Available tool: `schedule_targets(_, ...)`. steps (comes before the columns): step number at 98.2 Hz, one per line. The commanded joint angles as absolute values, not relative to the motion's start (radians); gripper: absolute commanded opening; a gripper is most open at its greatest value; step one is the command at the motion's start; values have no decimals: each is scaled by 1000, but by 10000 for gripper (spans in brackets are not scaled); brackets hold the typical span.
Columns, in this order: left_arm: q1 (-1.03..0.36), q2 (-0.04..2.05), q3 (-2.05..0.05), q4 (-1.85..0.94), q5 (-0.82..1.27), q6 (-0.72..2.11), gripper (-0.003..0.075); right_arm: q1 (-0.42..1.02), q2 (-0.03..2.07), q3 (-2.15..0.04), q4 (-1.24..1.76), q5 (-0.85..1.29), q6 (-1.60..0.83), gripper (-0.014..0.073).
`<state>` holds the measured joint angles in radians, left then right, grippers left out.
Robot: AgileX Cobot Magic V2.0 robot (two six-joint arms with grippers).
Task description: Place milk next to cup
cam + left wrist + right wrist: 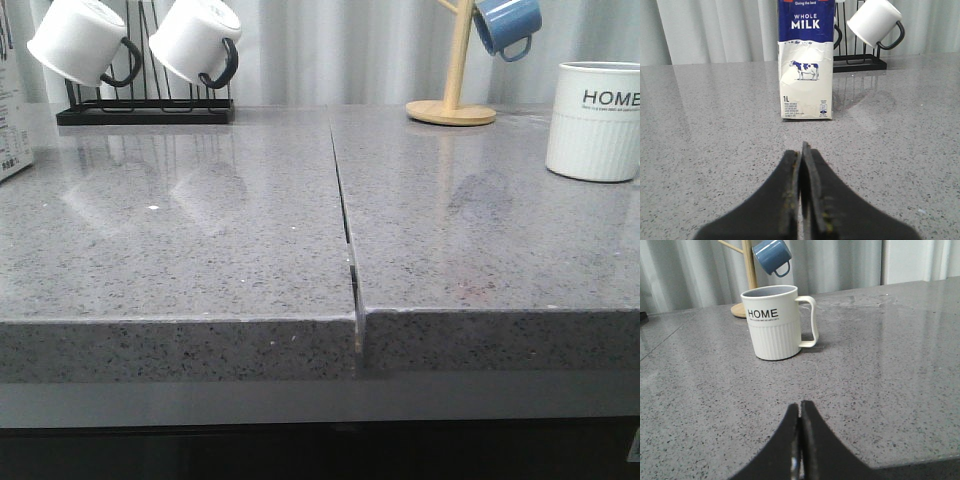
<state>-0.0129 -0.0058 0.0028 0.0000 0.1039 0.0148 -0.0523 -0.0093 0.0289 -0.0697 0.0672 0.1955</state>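
Note:
The milk [806,65], a tall carton with a blue "WHOLE MILK" top and a white body with a cow picture, stands upright on the grey counter ahead of my left gripper [801,150], which is shut and empty, well short of it. Only a sliver of the carton [12,110] shows at the front view's far left edge. The cup [774,322], a white ribbed "HOME" mug with a white handle, stands ahead of my right gripper [800,407], also shut and empty. The cup [596,120] is at the far right in the front view. Neither gripper shows in the front view.
A black rack [145,105] holding two white mugs with black handles [195,40] stands at the back left, just behind the milk. A wooden mug tree [455,70] with a blue mug [508,25] stands at the back right. A seam [345,220] splits the counter.

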Motion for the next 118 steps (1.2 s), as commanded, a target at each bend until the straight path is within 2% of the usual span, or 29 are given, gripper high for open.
schedule_targets(1,-8,-38,43,-13,19,11,-21,-57,-30,10,-75,-11,193,-70)
schedule_targets(75,-8,-38,43,-13,19,11,-21,-57,-30,-12,-75,0,193,-70)
schedule_targets(107,-8,-38,43,-13,19,11,-21,-57,26,-190,-74,240,193,-70)
schedule_targets(118,-8,-38,43,-13,19,11,-21,-57,97,-229,-67,248,193,-70)
